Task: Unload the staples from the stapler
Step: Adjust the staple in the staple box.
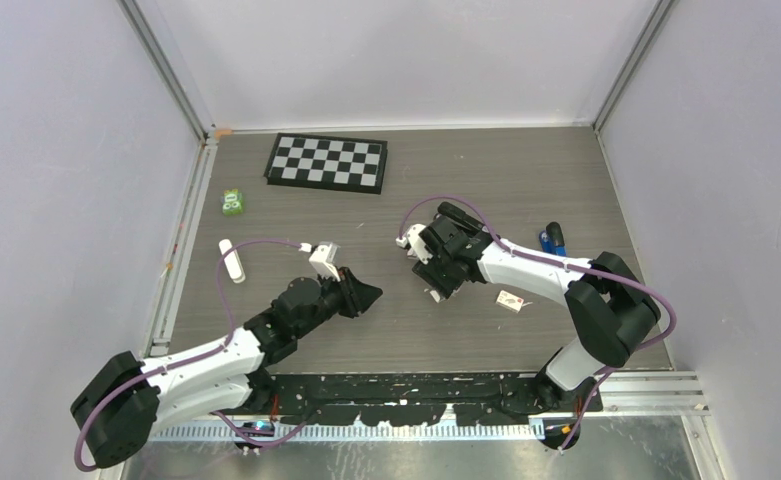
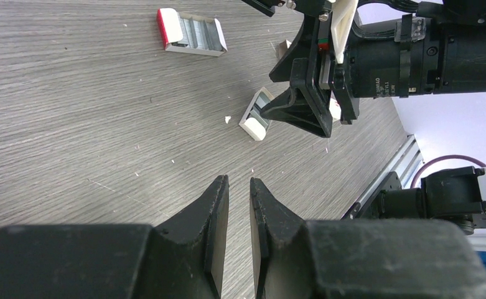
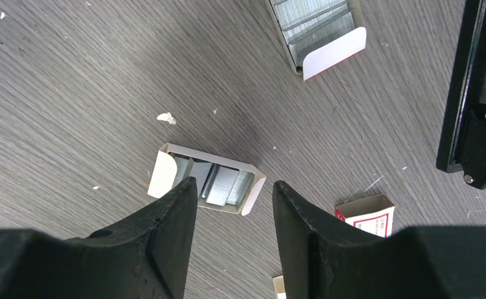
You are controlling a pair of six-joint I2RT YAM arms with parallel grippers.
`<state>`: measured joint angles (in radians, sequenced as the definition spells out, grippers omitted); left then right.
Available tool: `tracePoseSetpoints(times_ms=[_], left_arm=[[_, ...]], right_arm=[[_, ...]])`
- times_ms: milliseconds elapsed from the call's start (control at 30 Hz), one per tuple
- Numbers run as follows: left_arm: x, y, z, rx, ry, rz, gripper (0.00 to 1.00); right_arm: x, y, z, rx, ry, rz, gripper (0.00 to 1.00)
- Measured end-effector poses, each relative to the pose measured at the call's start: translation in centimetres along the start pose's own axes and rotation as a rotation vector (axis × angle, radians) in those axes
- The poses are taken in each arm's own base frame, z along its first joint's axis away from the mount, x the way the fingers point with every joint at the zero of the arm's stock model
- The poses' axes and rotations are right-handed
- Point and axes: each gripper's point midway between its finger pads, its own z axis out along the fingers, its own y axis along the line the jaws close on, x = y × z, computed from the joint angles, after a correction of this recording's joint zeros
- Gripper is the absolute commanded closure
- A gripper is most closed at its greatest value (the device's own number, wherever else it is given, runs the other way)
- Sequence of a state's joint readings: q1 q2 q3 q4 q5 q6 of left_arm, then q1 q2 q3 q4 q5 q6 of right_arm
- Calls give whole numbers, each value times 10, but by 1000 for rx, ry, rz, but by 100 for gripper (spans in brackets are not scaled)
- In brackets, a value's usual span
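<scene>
The stapler [image 1: 553, 237], all black, lies near the table's middle. Its black body with a grey metal strip shows at the right edge of the right wrist view [image 3: 476, 93]. No gripper touches it. Loose staple strips [image 3: 224, 184] rest in an open white cardboard tray [image 3: 159, 174], also seen in the left wrist view [image 2: 256, 115]. My right gripper [image 3: 234, 182] hangs open just above that tray [image 1: 434, 285], nothing between its fingers. My left gripper [image 2: 238, 179] hovers well above the table to the tray's left [image 1: 366, 295], its jaws a narrow gap apart and empty.
A second staple tray with a red flap [image 3: 321, 28] lies further back [image 2: 190, 34]. An empty red-printed box sleeve [image 1: 511, 300] sits right of the gripper. A chessboard [image 1: 326, 162], a green item [image 1: 232, 202] and a white stick [image 1: 231, 260] lie at the back left.
</scene>
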<state>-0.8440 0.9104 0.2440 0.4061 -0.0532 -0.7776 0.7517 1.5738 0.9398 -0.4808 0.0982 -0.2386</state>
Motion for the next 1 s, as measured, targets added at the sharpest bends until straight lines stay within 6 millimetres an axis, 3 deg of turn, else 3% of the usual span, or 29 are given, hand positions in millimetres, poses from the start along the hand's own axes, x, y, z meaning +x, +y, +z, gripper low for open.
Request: tracePoseSetpoints(times_ms=[233, 400, 500, 733, 867, 1000], left_arm=[[-2, -1, -1, 1, -8, 0, 79], [-1, 0, -1, -2, -5, 1, 76], [-1, -1, -1, 8, -3, 16, 61], [10, -15, 3, 128, 51, 175, 30], [25, -21, 17, 181, 113, 292, 25], [21, -39, 45, 199, 140, 341, 25]], right_arm=[[0, -2, 0, 12, 2, 0, 45], [1, 2, -4, -39, -2, 7, 31], [-3, 4, -17, -144, -51, 34, 25], [-18, -26, -74, -306, -280, 180, 21], [-27, -25, -86, -377, -327, 235, 21], [-24, -41, -91, -378, -341, 338, 21]])
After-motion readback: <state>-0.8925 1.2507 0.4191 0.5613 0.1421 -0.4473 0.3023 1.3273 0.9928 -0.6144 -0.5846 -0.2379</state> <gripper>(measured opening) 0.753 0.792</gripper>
